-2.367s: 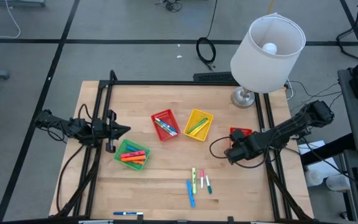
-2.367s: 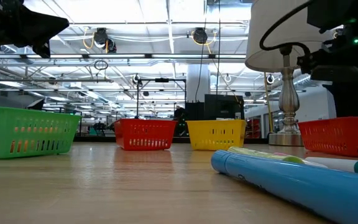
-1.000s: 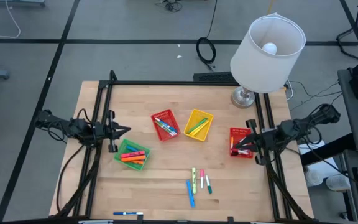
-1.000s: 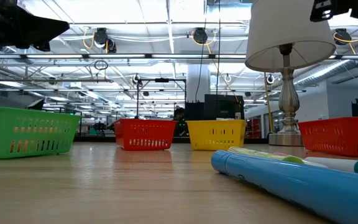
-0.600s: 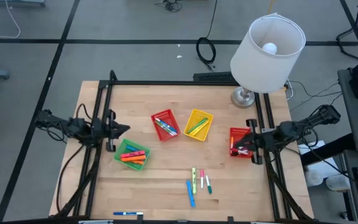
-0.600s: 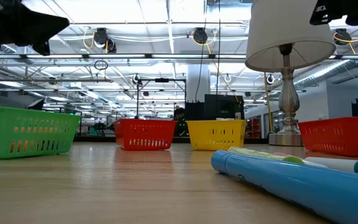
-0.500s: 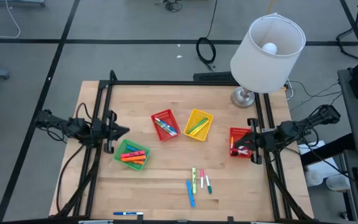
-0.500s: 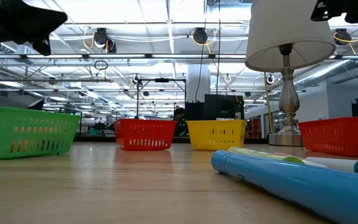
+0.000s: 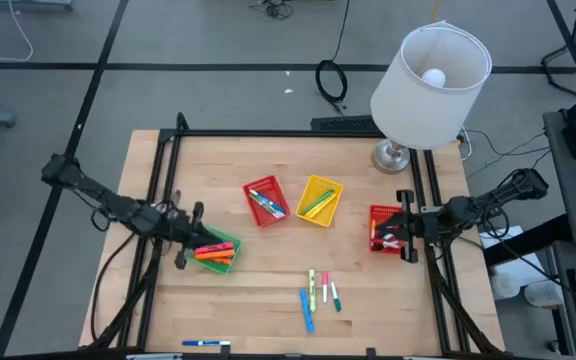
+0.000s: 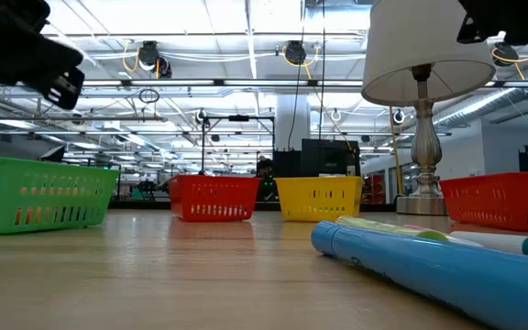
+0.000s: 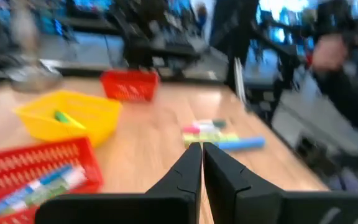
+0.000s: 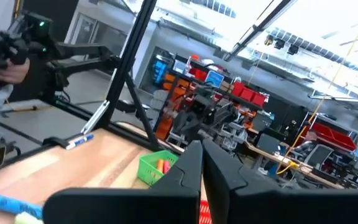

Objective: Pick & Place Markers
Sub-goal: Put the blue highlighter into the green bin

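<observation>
Multicoloured thin markers (image 9: 317,292), loose

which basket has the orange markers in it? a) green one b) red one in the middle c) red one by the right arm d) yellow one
a: in the high view the orange markers lie in the green basket near the left tool, while the yellow basket holds a green marker.
</observation>
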